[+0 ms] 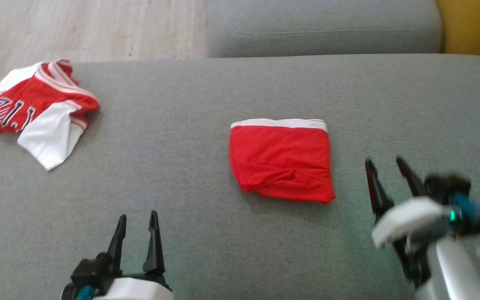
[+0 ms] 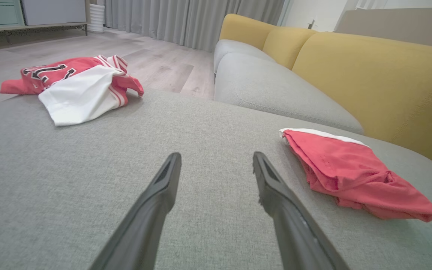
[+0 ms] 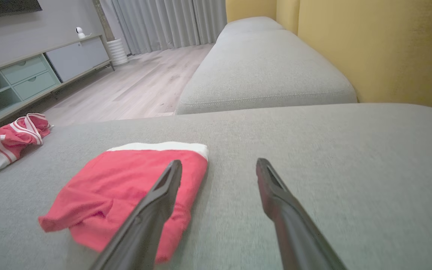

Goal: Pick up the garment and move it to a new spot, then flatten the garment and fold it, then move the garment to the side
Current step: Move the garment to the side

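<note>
Head view: folded red garment (image 1: 281,164) lies flat on the grey seat cushion (image 1: 181,166), a little right of centre, its white band on the far edge. The outline is roughly square and the near edge is rumpled. Left wrist view, low angle: the same folded red garment (image 2: 354,176) shows stacked layers, with its near corner loose. Right wrist view takes in a pale green media cabinet (image 3: 21,75) and grey curtains (image 3: 171,22) across the wood floor (image 3: 133,86).

A crumpled red and white jersey (image 1: 36,112) sits at the far left corner of the cushion, well apart from the folded piece. Its dark lettering is too blurred to read. A second grey cushion (image 1: 323,27) lies beyond, with a yellow backrest (image 2: 381,78) to the right. No object lies between the grippers and the garment.

Left gripper (image 1: 138,215) is near left, fingers pointing away, spread and empty, low over bare cushion. Right gripper (image 1: 383,160) is near right, tilted left, just beside the garment's right edge and apart from it. Its arm is blurred, possibly in motion. In its own wrist view the right gripper (image 3: 219,162) is spread with nothing between the fingers.
</note>
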